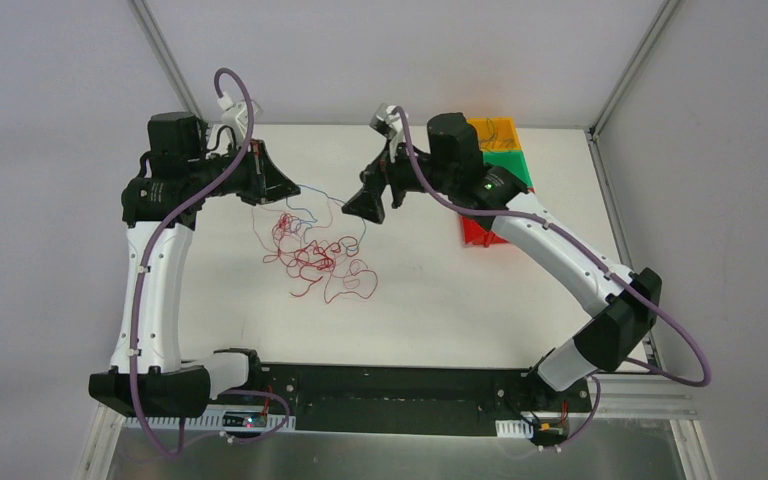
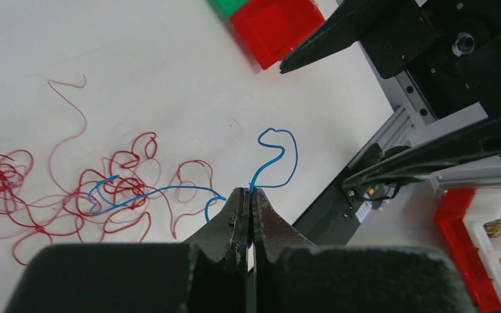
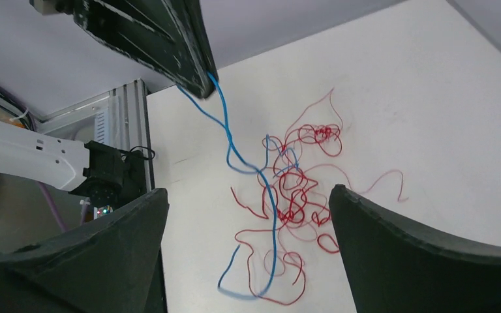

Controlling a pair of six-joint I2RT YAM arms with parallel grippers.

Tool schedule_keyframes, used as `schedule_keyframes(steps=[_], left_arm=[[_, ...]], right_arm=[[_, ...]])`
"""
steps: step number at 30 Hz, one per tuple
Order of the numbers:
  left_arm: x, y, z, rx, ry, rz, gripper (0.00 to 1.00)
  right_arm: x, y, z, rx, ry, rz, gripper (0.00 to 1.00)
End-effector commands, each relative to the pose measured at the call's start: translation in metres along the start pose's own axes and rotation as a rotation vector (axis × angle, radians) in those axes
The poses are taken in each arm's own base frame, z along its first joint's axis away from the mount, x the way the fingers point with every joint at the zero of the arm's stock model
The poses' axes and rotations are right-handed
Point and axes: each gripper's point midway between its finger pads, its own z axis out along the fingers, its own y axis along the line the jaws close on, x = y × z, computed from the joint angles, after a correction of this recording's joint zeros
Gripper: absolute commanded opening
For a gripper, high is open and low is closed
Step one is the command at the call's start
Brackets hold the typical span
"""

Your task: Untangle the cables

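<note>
A tangle of thin red cables (image 1: 310, 258) lies on the white table (image 1: 440, 310), with a blue cable (image 1: 320, 195) running out of it. My left gripper (image 1: 297, 189) is shut on the blue cable (image 2: 271, 160) and holds it partway along, lifted above the table. The rest of that cable trails into the red tangle (image 2: 121, 189). My right gripper (image 1: 360, 212) is open and empty, hovering above the far right side of the tangle. In the right wrist view my right gripper (image 3: 248, 190) frames the red tangle (image 3: 306, 189), and the blue cable (image 3: 271, 215) hangs from the left gripper (image 3: 189, 59).
Red, green and orange bins (image 1: 495, 150) stand at the far right of the table, under the right arm. The red bin (image 2: 277, 26) also shows in the left wrist view. The arm bases and a black rail (image 1: 390, 390) line the near edge.
</note>
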Motion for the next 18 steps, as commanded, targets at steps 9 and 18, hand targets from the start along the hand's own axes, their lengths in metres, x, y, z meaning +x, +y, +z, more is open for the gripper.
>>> schedule_keyframes(steps=[9,18], left_arm=[[-0.02,-0.021,0.013,0.099,-0.024,-0.371,0.0],[-0.036,-0.029,0.015,0.153,-0.053,-0.444,0.0]], right_arm=[[-0.015,0.022,0.074,-0.025,-0.053,-0.245,0.99],[-0.035,-0.01,0.093,0.185,-0.176,-0.324,0.34]])
